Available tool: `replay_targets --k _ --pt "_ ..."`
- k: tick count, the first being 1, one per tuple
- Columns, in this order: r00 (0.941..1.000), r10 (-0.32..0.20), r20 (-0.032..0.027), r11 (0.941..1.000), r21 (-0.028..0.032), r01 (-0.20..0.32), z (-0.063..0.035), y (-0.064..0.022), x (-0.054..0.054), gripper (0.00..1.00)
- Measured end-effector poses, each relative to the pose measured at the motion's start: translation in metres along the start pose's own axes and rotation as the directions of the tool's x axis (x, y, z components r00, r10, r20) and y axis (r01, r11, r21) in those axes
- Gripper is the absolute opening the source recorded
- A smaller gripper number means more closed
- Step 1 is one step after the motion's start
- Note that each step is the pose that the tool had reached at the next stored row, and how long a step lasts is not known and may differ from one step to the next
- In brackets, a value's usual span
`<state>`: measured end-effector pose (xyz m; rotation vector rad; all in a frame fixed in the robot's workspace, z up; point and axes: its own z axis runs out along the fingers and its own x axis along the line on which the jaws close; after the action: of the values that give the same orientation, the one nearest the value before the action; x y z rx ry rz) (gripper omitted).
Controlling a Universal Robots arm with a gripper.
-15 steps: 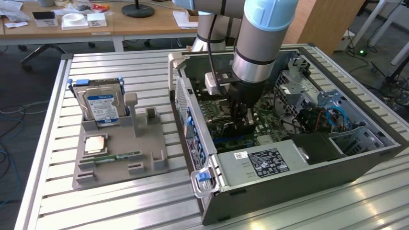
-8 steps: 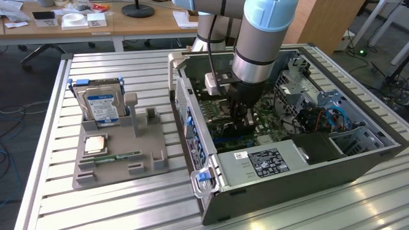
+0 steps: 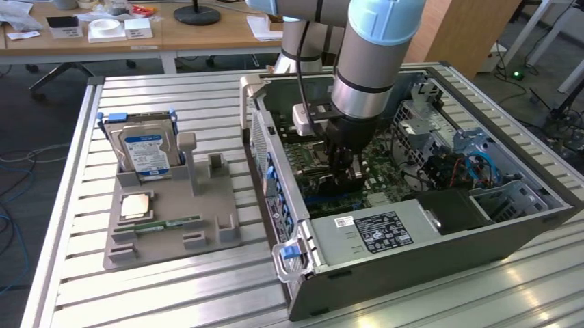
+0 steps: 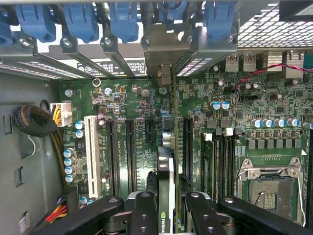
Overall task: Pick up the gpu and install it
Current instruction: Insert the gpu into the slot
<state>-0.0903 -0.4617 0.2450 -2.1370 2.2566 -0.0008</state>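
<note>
My gripper (image 3: pixel 345 172) reaches down inside the open computer case (image 3: pixel 429 263), over the green motherboard (image 4: pixel 274 107). In the wrist view the black fingers (image 4: pixel 145 205) are shut on the gpu (image 4: pixel 165 166), a thin card seen edge-on with a small green logo near the grip. The card runs along the board between the long black expansion slots (image 4: pixel 131 147), and its silvery metal end bracket (image 4: pixel 164 54) sits at the case's rear slot openings, below the blue latches (image 4: pixel 122 22). Whether the card's edge is seated in a slot I cannot tell.
A grey holder (image 3: pixel 174 225) on the slatted table, at the exterior view's left, carries a hard drive (image 3: pixel 146 152), a square chip (image 3: pixel 137 205) and a green memory stick (image 3: pixel 169 223). Inside the case are a power supply (image 3: pixel 383 229), drive cages (image 3: pixel 493 178) and a bare CPU socket (image 4: pixel 269 191).
</note>
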Motion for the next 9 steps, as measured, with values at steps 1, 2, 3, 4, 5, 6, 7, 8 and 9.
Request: replay_targets --k 1,2,3,4,5,6,7,8,9 --pt "1.0 0.0 0.0 1.0 0.0 0.0 0.0 0.0 0.0 0.27" --pt "1.0 0.0 -0.0001 1.0 0.0 0.0 0.0004 0.0 0.0 0.27" --pt "1.0 0.0 -0.0003 1.0 0.0001 0.0 0.0005 0.0 0.0 0.27" --pt "1.0 0.0 -0.0003 1.0 0.0001 0.0 0.0006 0.0 0.0 0.27" --pt "1.0 0.0 -0.0002 1.0 0.0 0.0 0.0006 0.0 0.0 0.27" --pt "1.0 0.0 -0.0001 1.0 0.0 0.0 0.0007 0.0 0.0 0.27" --pt "1.0 0.0 0.0 1.0 0.0 0.0 0.0007 0.0 0.0 0.27" --pt "1.0 0.0 0.0 1.0 0.0 0.0 0.0006 0.0 0.0 0.27" --pt "1.0 0.0 0.0 1.0 0.0 0.0 0.0007 0.0 0.0 0.27"
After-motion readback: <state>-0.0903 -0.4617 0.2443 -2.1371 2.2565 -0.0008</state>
